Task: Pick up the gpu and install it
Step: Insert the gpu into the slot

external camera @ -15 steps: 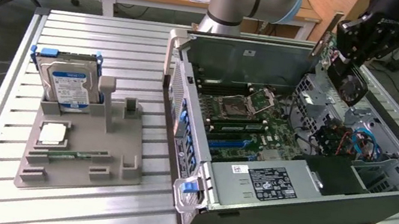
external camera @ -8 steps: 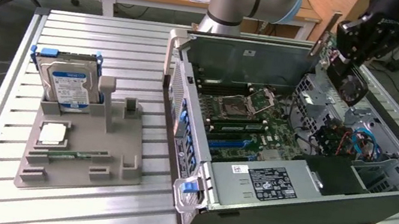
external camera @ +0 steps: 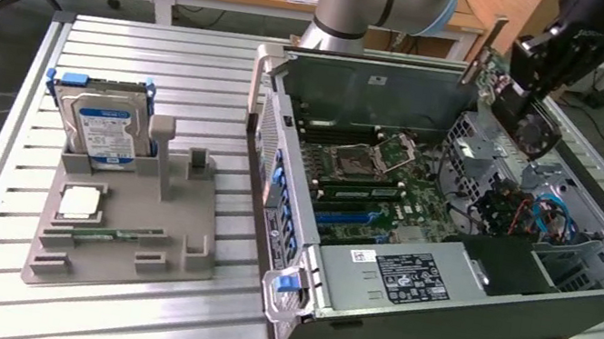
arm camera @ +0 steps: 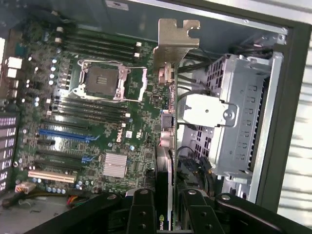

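Hard drive [external camera: 102, 131]: upright in a grey holder [external camera: 124, 241], well apart from the computer case [external camera: 459, 329], toward the exterior view's left.
Gpu [arm camera: 166, 146]: held edge-on above the open case.
Gripper [arm camera: 164, 201]: clamped on the gpu.

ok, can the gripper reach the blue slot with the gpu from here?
Probably yes: the case is open, the gripper holds the gpu above it, and nothing covers the blue slot. The drive cage stands aside.
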